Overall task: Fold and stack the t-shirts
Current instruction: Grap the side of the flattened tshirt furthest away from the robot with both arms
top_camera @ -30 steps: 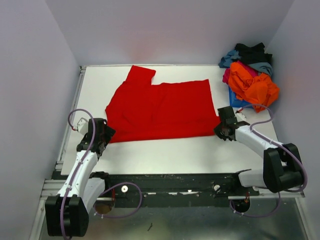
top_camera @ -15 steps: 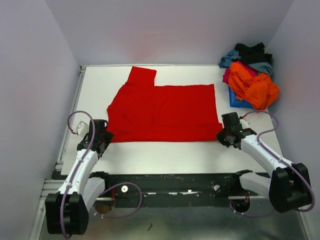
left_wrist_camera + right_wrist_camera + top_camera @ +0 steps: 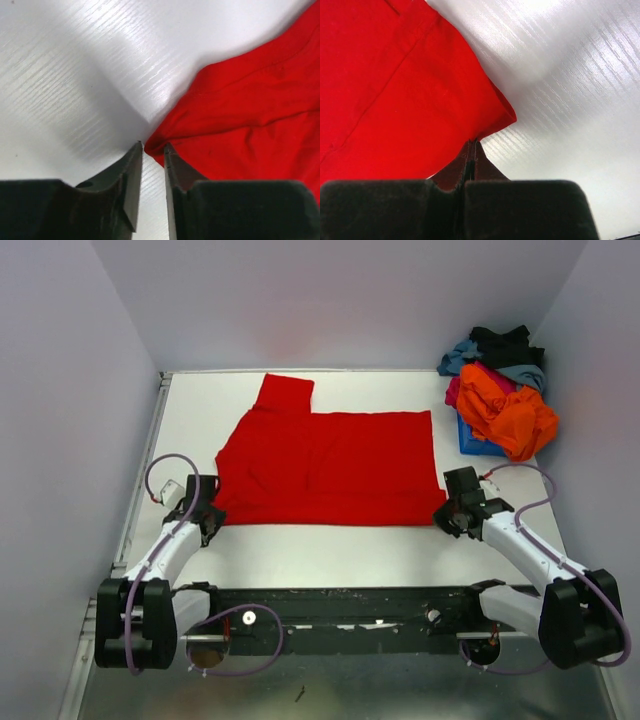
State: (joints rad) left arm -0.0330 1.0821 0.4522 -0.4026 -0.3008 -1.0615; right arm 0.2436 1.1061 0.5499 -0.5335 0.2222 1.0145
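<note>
The bright red t-shirt (image 3: 325,465) lies spread flat on the white table, one sleeve pointing to the back. My left gripper (image 3: 210,515) sits at its near left corner. In the left wrist view the red cloth (image 3: 250,115) ends in a folded corner right at the tips of my left gripper (image 3: 153,146), whose jaws stand a narrow gap apart with table showing between them. My right gripper (image 3: 446,517) is at the near right corner, and the right wrist view shows this gripper (image 3: 471,142) shut on the edge of the red cloth (image 3: 395,90).
A heap of other t-shirts sits at the back right: orange (image 3: 510,410) on top, black (image 3: 505,340), grey-blue (image 3: 462,353) and magenta (image 3: 453,390), over a blue bin (image 3: 472,440). Walls close in the table on three sides.
My right gripper pulled the shirt's near right corner outward, drawing the cloth flatter. My left arm came down at the near left corner and its jaws narrowed a lot.
</note>
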